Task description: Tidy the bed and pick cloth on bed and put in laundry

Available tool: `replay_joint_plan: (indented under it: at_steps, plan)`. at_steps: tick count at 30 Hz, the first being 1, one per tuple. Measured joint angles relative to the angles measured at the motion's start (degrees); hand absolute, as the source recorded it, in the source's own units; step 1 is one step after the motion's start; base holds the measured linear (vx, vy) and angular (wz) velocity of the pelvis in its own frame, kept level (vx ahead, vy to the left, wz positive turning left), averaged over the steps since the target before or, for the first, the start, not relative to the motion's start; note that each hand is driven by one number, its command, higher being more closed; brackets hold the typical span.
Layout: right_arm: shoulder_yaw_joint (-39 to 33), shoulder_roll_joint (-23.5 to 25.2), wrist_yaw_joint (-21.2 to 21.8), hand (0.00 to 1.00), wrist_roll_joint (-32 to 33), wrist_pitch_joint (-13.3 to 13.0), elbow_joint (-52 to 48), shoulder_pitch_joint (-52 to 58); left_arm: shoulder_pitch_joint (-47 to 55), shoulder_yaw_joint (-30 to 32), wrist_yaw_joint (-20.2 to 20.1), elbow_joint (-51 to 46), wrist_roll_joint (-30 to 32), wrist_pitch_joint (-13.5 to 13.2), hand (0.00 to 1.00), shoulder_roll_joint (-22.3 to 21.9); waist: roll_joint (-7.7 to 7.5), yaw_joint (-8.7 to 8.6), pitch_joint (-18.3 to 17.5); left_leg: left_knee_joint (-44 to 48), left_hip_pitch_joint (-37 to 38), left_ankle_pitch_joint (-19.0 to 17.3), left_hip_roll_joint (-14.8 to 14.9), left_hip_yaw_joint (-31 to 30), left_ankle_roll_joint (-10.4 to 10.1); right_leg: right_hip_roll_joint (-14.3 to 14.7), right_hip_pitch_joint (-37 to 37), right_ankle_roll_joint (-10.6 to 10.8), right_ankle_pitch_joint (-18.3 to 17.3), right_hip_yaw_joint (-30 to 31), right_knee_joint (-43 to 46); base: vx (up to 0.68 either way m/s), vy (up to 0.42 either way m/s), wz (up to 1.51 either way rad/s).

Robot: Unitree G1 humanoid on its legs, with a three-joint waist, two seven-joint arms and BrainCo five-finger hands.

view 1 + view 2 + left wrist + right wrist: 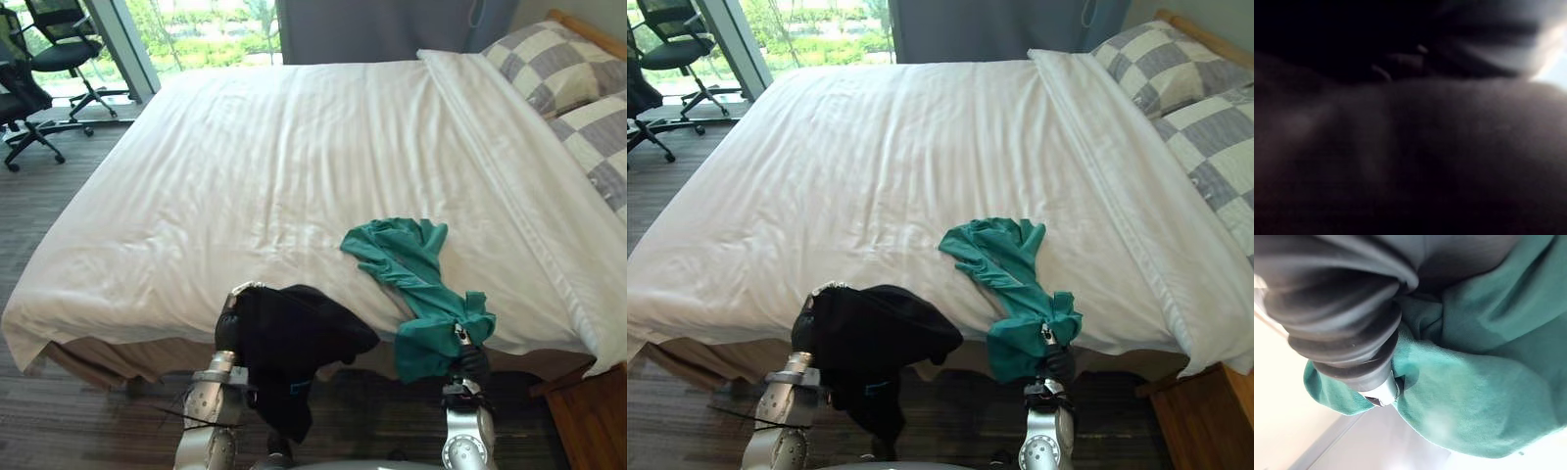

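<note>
Nearest to me, my left hand (229,321) is up at the near edge of the bed (294,147), with a black cloth (294,343) draped right over it. The cloth bunches on top and one end hangs down toward the dark floor (59,421). From the head I see the ribbed wrist cover poking out at the cloth's left side. The left wrist view is dark, with fabric over the lens, so I cannot tell whether that hand is open or closed.

My right hand (459,343) sits to the right, just below the mattress edge, buried in the lower end of a green cloth (411,264). The right wrist view adds what the head views do not: the ribbed cover pressed into green folds, with a sliver of silver metal at the fabric. The hand's grip is hidden there too, so I cannot tell its state.

The rest of the green cloth lies crumpled on the white cover, trailing from the near edge inward. A wooden piece of furniture (593,421) stands at the bed's near right corner.

Farther off, the cover is mostly smooth. Checked pillows (549,64) lie at the far right, a grey curtain (372,29) hangs behind the bed, and office chairs (59,44) stand by the window at far left.
</note>
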Motion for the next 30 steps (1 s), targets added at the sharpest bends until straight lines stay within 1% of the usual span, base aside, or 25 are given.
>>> replay_joint_plan:
  at_steps: [1, 2, 4, 5, 6, 7, 9, 10, 11, 13, 14, 15, 16, 17, 19, 20, 21, 22, 24, 25, 26, 27, 28, 29, 30]
  plan:
    - [0.47, 0.11, 1.72, 1.00, 1.06, 0.05, -1.34, 0.85, -0.01, 0.00, 1.32, 2.50, -0.01, -0.01, 1.00, -0.53, -0.39, -0.87, -0.27, 0.00, 0.01, -0.08, 0.00, 0.06, -0.10, 0.02, 0.09, 0.01, 0.23, 0.05, -0.24, 0.00, 0.000, 0.00]
    - [0.41, 0.13, 2.60, 1.00, 1.85, 0.18, -2.06, 1.34, -0.01, 0.03, 1.85, 3.65, -0.02, -0.07, 1.00, -0.79, -0.60, -1.26, -0.49, 0.00, 0.01, -0.10, -0.05, 0.08, -0.13, -0.02, 0.08, 0.03, 0.27, 0.12, -0.22, 0.00, 0.000, 0.00]
    - [0.36, 0.13, 4.13, 1.00, 2.35, 0.57, -2.24, 1.63, -0.01, 0.14, 2.76, 4.17, 0.03, -0.34, 1.00, -0.88, -0.79, -1.39, -0.85, 0.00, 0.13, -0.07, -0.08, 0.31, -0.08, -0.05, 0.01, 0.00, 0.40, 0.46, -0.20, 0.01, 0.004, -0.07]
    - [0.33, 0.08, 4.38, 1.00, 1.59, 0.80, -2.24, 1.69, -0.05, 0.16, 3.82, 4.17, 0.80, -1.51, 1.00, -0.97, -0.79, -1.47, -1.03, 0.00, 0.33, -0.01, -0.08, 0.54, -0.01, -0.05, -0.01, 0.00, 0.54, 0.83, -0.21, 0.01, -0.001, -0.11]
    - [0.32, -0.13, 4.62, 1.00, 0.19, 1.27, -2.24, 2.00, -0.14, 0.34, 4.86, 4.17, 1.93, -2.54, 1.00, -1.35, -0.65, -1.52, -1.34, 0.00, 0.36, -0.01, -0.11, 0.55, -0.01, -0.06, -0.06, -0.01, 0.61, 0.97, -0.22, 0.01, -0.004, -0.08]
    - [0.33, -0.27, 4.77, 1.00, -0.84, 1.51, -2.25, 2.26, -0.21, 0.35, 5.39, 4.17, 2.52, -2.81, 1.00, -1.49, -0.54, -1.52, -1.49, 0.00, 0.36, -0.02, -0.13, 0.49, -0.02, -0.07, -0.05, -0.01, 0.61, 0.96, -0.21, 0.00, 0.000, 0.00]
    - [0.62, -0.93, 5.20, 1.00, -8.24, 2.75, -2.68, 3.87, -0.61, 0.34, 9.34, 4.17, 7.26, -3.80, 1.00, -1.61, 0.00, -1.63, -1.91, 0.00, 0.33, -0.13, -0.27, -0.40, -0.14, -0.13, 0.20, -0.01, 0.59, 0.55, -0.21, 0.01, -0.004, 0.08]
    - [0.82, -1.13, 5.22, 1.00, -10.14, 3.18, -3.10, 4.33, -0.77, 0.33, 10.32, 4.21, 8.23, -3.84, 1.00, -1.63, 0.11, -1.78, -1.97, 0.00, 0.24, -0.14, -0.33, -0.83, -0.15, -0.17, 0.33, 0.02, 0.56, 0.18, -0.19, 0.00, -0.003, 0.33]
    - [1.88, -1.50, 5.27, 1.00, -13.44, 4.07, -5.16, 6.06, -1.69, 0.25, 12.14, 4.81, 9.37, -3.84, 1.00, -1.64, 0.34, -2.34, -2.06, 0.01, -0.21, -0.17, -0.56, -2.85, -0.18, -0.37, 0.70, 0.35, -0.38, -0.96, 0.80, 0.02, -0.002, 0.56]
    - [3.61, -2.42, 5.24, 1.00, -16.62, 5.21, -7.51, 8.10, -2.97, -0.09, 13.75, 6.26, 9.65, -3.82, 1.00, -1.57, 0.63, -3.20, -2.13, 0.03, -1.34, -0.38, -0.72, -5.70, 0.15, -0.24, -0.91, 0.48, -4.98, 1.02, 6.86, -0.01, -0.017, 0.93]
    - [5.39, -2.59, 4.67, 1.00, -19.72, 5.32, -9.26, 10.75, -4.23, -1.00, 14.18, 7.07, 9.81, -3.75, 1.00, -1.23, 0.29, -4.41, -2.00, 0.03, -2.34, -0.15, -1.38, -10.56, 0.45, 2.27, -1.61, -0.86, -9.69, 7.96, 11.15, -0.03, -0.093, 1.65]
    - [6.87, -2.71, 3.65, 1.00, -21.82, 5.35, -9.50, 12.16, -4.60, -1.88, 14.16, 7.07, 9.59, -3.75, 1.00, -1.16, -0.15, -5.30, -2.07, 0.02, -3.12, 0.16, -2.42, -14.49, 0.84, 4.09, -1.32, -1.50, -12.40, 11.71, 13.12, 0.01, -0.116, 1.85]
    - [7.72, -2.84, 3.02, 1.00, -22.75, 5.43, -9.49, 12.60, -4.65, -2.22, 13.85, 7.08, 9.14, -3.76, 1.00, -1.21, -0.67, -5.35, -2.22, 0.02, -3.08, 0.18, -2.98, -16.17, 0.87, 4.44, -1.27, -2.39, -13.60, 12.53, 13.95, 0.07, -0.127, 1.50]
    - [9.30, -3.69, 2.20, 1.00, -23.81, 5.45, -9.50, 12.61, -4.40, -2.39, 13.34, 7.11, 8.60, -3.58, 1.00, -1.19, -0.75, -4.26, -2.22, 0.02, -3.30, 0.14, -3.33, -17.66, 0.86, 4.21, -1.08, -2.72, -14.59, 11.58, 15.09, 0.06, -0.069, 0.82]
    - [10.98, -4.81, 3.04, 1.00, -23.84, 5.43, -9.48, 12.15, -4.07, -2.08, 14.29, 7.10, 8.17, -2.67, 1.00, -0.82, -0.41, -2.59, -2.29, 0.03, -4.54, 0.17, -3.75, -18.56, 0.89, 4.36, -0.65, -2.39, -14.38, 9.54, 15.13, 0.03, -0.055, 0.71]
    - [12.30, -5.15, 4.16, 1.00, -23.65, 5.45, -9.49, 11.44, -3.77, -1.58, 15.77, 7.10, 7.38, -1.63, 1.00, -0.63, 0.12, -2.65, -2.24, 0.04, -5.85, 0.92, -3.86, -19.66, 1.91, 4.37, -0.30, -2.41, -14.54, 7.25, 15.34, 0.02, -0.067, 0.81]
    - [12.72, -5.47, 4.60, 1.00, -23.57, 5.56, -9.50, 11.04, -3.51, -1.29, 16.53, 7.10, 6.66, -1.35, 1.00, -0.68, 0.47, -2.55, -2.24, 0.06, -6.31, 1.61, -3.89, -20.30, 2.68, 4.54, -0.38, -2.43, -14.52, 6.60, 15.54, 0.06, -0.083, 0.99]
    - [13.25, -6.03, 6.27, 1.00, -23.60, 5.96, -9.53, 9.86, -2.43, -0.17, 18.37, 7.06, 4.57, -0.94, 1.00, -0.86, 1.06, -2.62, -2.26, 0.43, -7.53, 3.80, -4.15, -22.49, 2.66, 4.81, -0.98, -2.92, -15.02, 5.66, 16.15, 0.06, -0.044, 0.68]
    - [14.12, -6.19, 8.07, 1.00, -24.04, 6.76, -10.30, 9.07, -0.62, 2.83, 20.01, 6.43, 2.15, -0.37, 1.00, -1.74, 1.32, -2.15, -2.13, 0.44, -9.58, 4.53, -4.70, -25.17, 2.93, 4.69, -2.13, -3.15, -16.60, 2.83, 17.90, 0.01, -0.054, 0.84]
    - [14.37, -6.13, 8.42, 1.00, -24.54, 6.84, -11.34, 9.63, 0.12, 3.78, 20.37, 6.39, 1.61, -0.14, 1.00, -2.20, 1.47, -1.96, -2.02, 0.23, -10.04, 4.01, -5.21, -25.68, 4.79, 4.34, -1.98, -3.18, -17.15, 0.91, 18.53, -0.05, -0.061, 1.45]
    - [14.41, -6.08, 8.84, 1.00, -25.37, 7.01, -12.88, 11.13, 1.42, 4.72, 20.85, 6.46, 1.34, 0.19, 1.00, -2.70, 1.45, -2.20, -1.55, 0.10, -10.71, -1.65, -6.60, -20.47, 14.08, 2.59, 0.46, -2.84, -17.20, -4.17, 17.18, -0.02, -0.049, 1.56]
    - [14.38, -5.93, 8.83, 1.00, -25.38, 7.08, -13.86, 11.98, 1.67, 4.61, 20.61, 6.52, 1.41, 0.21, 1.00, -2.72, 0.87, -2.44, -1.46, 0.31, -10.43, -5.52, -7.42, -17.12, 18.82, 1.74, 2.37, -2.52, -16.51, -6.86, 15.13, 0.01, -0.042, 2.50]
    - [13.97, -5.42, 8.88, 1.00, -25.41, 6.78, -15.73, 12.76, 1.78, 5.11, 19.06, 6.18, 1.40, -0.30, 1.00, -3.22, -1.75, -2.19, -0.31, 6.09, -10.83, -8.80, -7.98, -7.47, 20.22, -0.94, 6.01, -2.42, -15.55, -13.22, 11.76, 0.03, -0.009, 2.24]
    - [13.40, -5.84, 8.84, 1.00, -25.40, 6.52, -16.64, 12.88, 2.43, 5.49, 18.09, 6.04, 0.94, -0.69, 1.00, -3.73, 0.00, -1.41, 0.10, 12.93, -11.65, -9.09, -6.65, -2.45, 20.22, -0.94, 7.03, -2.48, -16.02, -16.75, 12.76, 0.02, 0.003, 2.60]
    - [12.17, -8.43, 8.84, 1.00, -25.40, 5.99, -19.56, 13.29, 5.66, 5.57, 15.91, 4.70, -0.66, -0.90, 1.00, -5.19, 4.56, -0.05, -0.19, 13.89, -11.75, -6.95, -5.97, -2.58, 16.94, 0.81, 7.09, -3.52, -17.29, -19.52, 15.72, 0.00, 0.020, 1.87]
